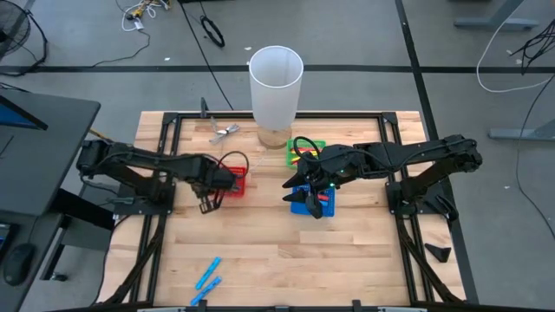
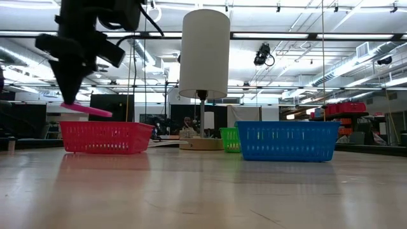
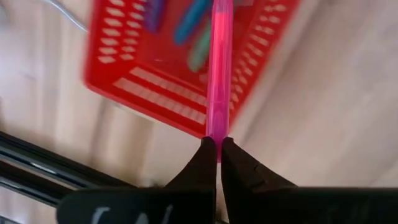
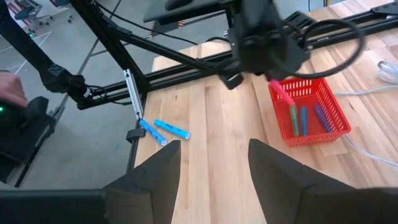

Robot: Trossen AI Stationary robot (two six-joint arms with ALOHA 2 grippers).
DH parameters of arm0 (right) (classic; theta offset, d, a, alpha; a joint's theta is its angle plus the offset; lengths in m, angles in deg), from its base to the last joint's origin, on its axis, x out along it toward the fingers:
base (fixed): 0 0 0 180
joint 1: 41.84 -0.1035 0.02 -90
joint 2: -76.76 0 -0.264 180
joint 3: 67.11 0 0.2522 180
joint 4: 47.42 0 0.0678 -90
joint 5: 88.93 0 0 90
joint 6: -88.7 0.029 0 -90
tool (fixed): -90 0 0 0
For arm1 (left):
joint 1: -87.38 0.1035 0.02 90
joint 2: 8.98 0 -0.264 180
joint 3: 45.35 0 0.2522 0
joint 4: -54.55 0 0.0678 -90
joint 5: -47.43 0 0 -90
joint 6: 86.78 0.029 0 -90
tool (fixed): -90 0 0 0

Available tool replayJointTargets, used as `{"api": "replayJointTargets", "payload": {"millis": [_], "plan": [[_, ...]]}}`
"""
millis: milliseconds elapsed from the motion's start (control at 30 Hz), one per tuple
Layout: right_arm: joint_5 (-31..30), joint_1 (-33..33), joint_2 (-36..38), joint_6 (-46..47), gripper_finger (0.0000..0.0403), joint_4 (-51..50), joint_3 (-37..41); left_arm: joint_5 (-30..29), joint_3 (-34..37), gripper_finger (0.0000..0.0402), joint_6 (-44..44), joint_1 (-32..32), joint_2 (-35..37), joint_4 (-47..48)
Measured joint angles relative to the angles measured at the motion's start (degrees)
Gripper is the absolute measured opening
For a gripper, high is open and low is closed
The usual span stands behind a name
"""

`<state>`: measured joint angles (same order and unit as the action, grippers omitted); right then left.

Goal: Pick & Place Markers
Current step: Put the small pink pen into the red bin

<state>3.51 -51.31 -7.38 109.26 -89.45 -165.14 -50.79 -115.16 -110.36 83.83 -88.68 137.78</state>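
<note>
My left gripper [image 1: 206,205] hangs just in front of the red basket [image 1: 232,184], shut on a pink marker [image 2: 87,109]. The marker also shows in the left wrist view [image 3: 219,74] and the right wrist view [image 4: 281,92]. Several markers [image 4: 305,118] lie inside the red basket. Two light blue markers [image 1: 207,279] lie flat on the table near its front edge. My right gripper [image 4: 214,162] stands open high over the blue basket [image 2: 287,140], with nothing between its fingers. My left gripper pinches one end of the pink marker [image 3: 217,132] between its two fingertips. The fingers come from above, pointing down. The marker sticks out sideways from them, nearly level, lifted clear of the table, with its free end over the inside of the red basket.
A tall white cylinder [image 1: 276,87] stands on a wooden base at the far middle, with a green basket [image 1: 303,152] beside it. A bundled cord lies at the far left. Black frame rails [image 1: 169,143] run along the table's sides. Bare wood lies between the baskets and the front edge.
</note>
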Motion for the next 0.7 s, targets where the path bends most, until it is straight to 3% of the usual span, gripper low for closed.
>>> {"api": "replayJointTargets", "payload": {"millis": [433, 700], "plan": [[0.0, 0.02, 0.0, -0.12, 0.0189, -0.02, 0.0, -3.15, 0.0, 0.0006, 21.11, 8.83, -0.02, -7.07], [0.0, 0.02, 0.0, 0.09, 0.0189, -0.02, 0.0, -3.79, 0.0, 0.0006, 22.79, 10.25, -0.02, -7.06]]}}
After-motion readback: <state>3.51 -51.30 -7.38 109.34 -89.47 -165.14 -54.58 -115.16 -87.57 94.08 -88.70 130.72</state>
